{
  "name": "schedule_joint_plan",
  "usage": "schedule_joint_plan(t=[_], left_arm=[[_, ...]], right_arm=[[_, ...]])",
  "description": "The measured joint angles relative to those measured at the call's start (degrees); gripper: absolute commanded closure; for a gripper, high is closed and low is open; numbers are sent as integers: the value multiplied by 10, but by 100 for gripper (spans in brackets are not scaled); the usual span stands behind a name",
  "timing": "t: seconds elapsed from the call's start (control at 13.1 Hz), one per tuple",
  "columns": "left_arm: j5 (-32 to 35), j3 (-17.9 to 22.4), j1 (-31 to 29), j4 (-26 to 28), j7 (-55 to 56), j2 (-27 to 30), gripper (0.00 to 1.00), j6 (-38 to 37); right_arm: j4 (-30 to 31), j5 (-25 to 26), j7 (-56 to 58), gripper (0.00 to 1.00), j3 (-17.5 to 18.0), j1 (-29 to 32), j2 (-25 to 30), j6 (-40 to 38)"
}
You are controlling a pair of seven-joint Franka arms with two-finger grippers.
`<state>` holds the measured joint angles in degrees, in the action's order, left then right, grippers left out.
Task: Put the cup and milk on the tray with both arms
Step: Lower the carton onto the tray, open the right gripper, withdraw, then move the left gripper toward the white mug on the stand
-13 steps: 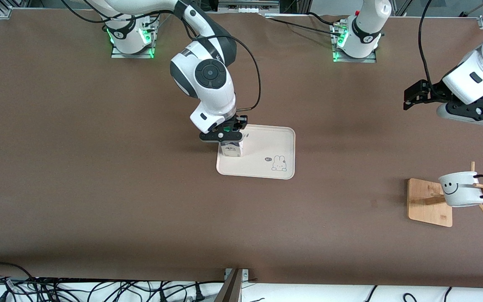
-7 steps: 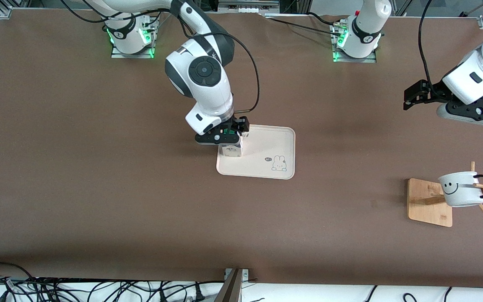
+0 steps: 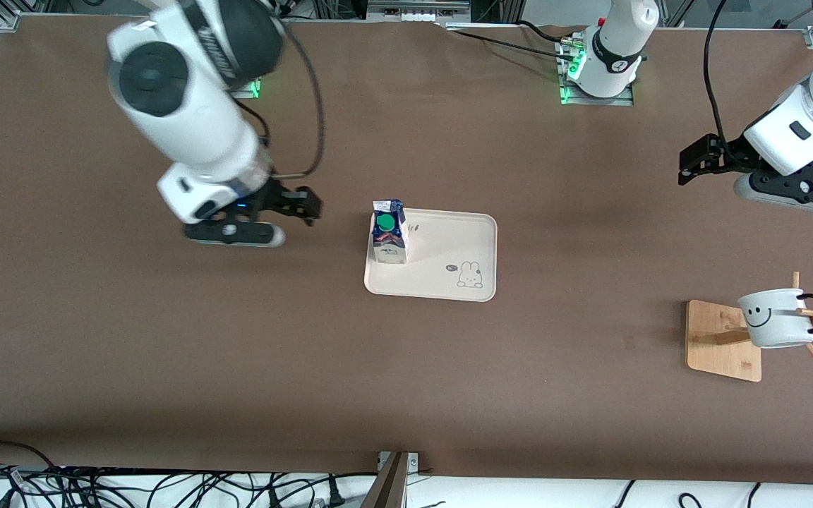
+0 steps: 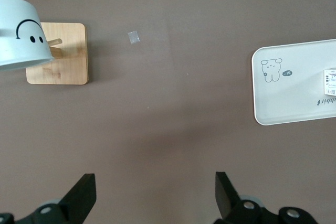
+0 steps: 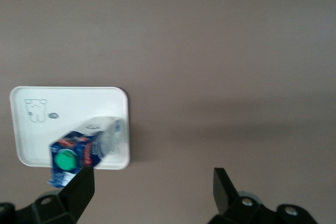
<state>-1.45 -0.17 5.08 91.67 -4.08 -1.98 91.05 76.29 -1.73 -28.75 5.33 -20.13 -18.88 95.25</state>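
The milk (image 3: pixel 387 233), a blue and white carton with a green cap, stands upright on the cream tray (image 3: pixel 449 264), in the tray's corner toward the right arm's end. My right gripper (image 3: pixel 237 231) is open and empty over bare table, beside the tray toward the right arm's end. Its wrist view shows the milk (image 5: pixel 84 148) on the tray (image 5: pixel 68 108) and the open gripper (image 5: pixel 152 192). The cup (image 3: pixel 773 317) hangs on the wooden rack near the left arm's end. My left gripper (image 3: pixel 798 192) waits open above the table there; its wrist view (image 4: pixel 156 195) shows the cup (image 4: pixel 18 32) and the tray (image 4: pixel 294 93).
The rack's square wooden base (image 3: pixel 720 342) lies under the cup, with pegs sticking out. A small pale mark (image 3: pixel 629 342) is on the table between tray and rack. Cables lie along the table edge nearest the front camera (image 3: pixel 166 487).
My right gripper has let go of the milk, risen and swung away toward the right arm's end. The milk stays standing on the tray. The left arm has not moved.
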Motion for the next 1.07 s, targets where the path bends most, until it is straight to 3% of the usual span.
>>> schedule_joint_plan(t=[0.23,0.38,0.69,1.07], left_arm=[[0,0,0,0,0,0,0,0],[0,0,0,0,0,0,0,0],[0,0,0,0,0,0,0,0],[0,0,0,0,0,0,0,0]], right_arm=[[17,-22,99,0,-65,5,51,-54],[65,-23,158,0,-96,11,101,-59],[189,-19,250,0,-117,61,211,-43],[215,-16,283,0,-152,65,231,-31]])
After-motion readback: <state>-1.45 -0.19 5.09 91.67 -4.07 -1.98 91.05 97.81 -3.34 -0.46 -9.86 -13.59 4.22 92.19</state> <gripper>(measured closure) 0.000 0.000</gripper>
